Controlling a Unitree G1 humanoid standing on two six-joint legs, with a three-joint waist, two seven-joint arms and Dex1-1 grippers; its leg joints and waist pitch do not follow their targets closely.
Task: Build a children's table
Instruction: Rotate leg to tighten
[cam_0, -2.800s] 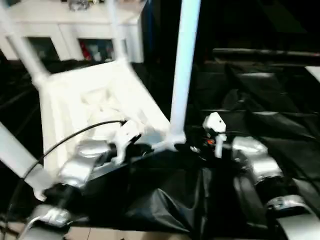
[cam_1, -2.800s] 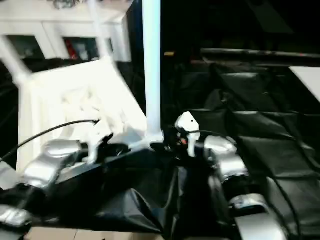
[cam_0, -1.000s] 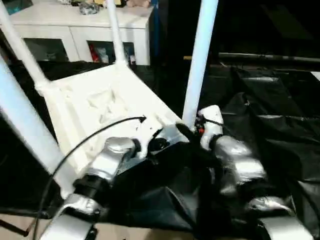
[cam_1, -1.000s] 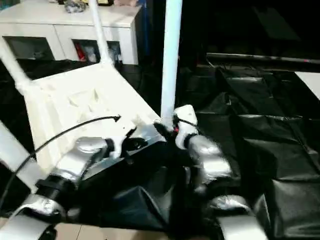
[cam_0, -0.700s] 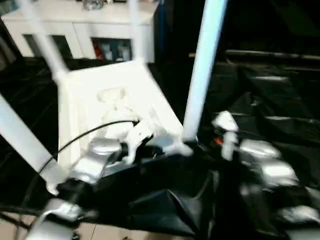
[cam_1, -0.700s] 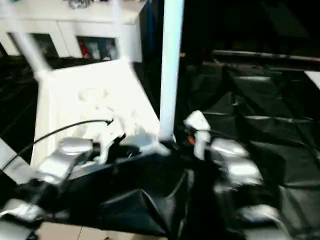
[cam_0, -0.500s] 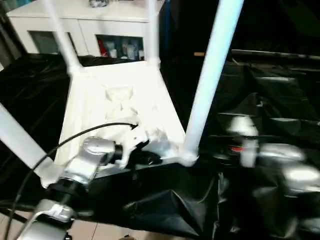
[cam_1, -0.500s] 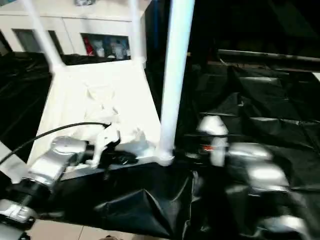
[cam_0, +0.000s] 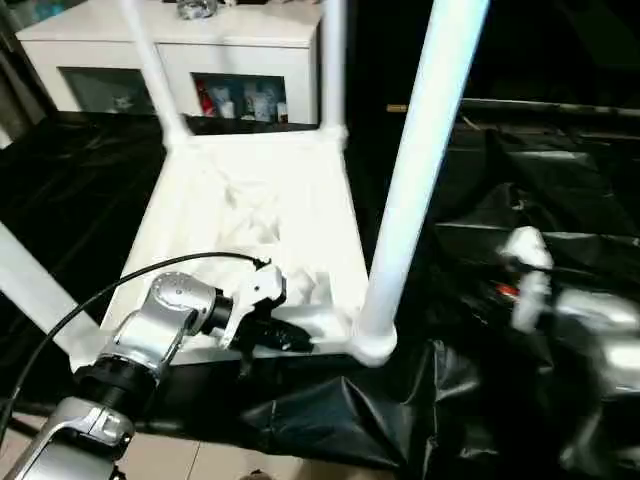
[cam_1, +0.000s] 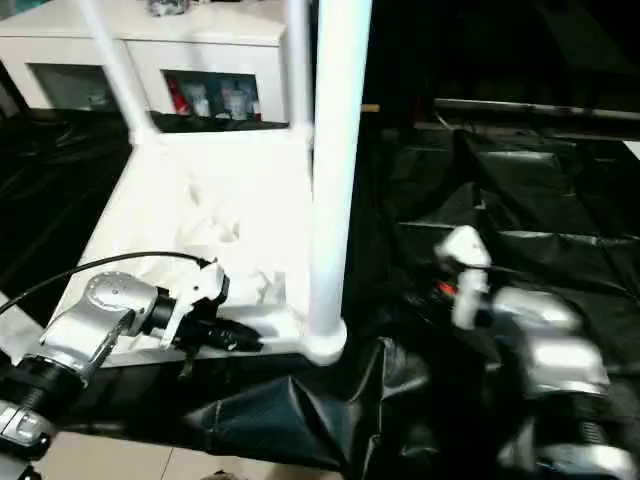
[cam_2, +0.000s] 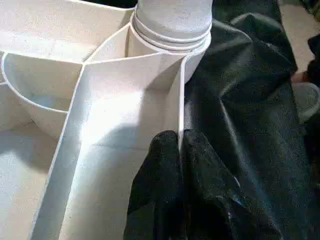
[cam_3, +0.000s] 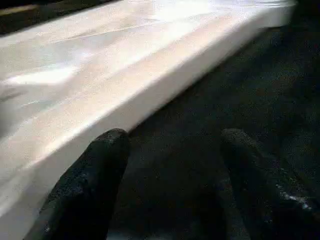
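Two black fingers of the left gripper (cam_2: 180, 145) are pinched together on the thin rim wall of the children's table (cam_0: 250, 215), right beside the socket where the nearest leg (cam_0: 415, 170) stands up. The table lies upside down on the black plastic sheet (cam_0: 520, 200), ribbed underside up, legs rising from the corners that I can see. Well away from that grip, the right gripper (cam_3: 170, 150) hangs with its fingers spread wide and nothing between them, the table's edge just ahead of them. It looks as though the legs are in and the table is being handled for turning over. Next, I'd say, the right gripper must close on the edge. The white cabinet (cam_0: 170, 60) stands beyond.
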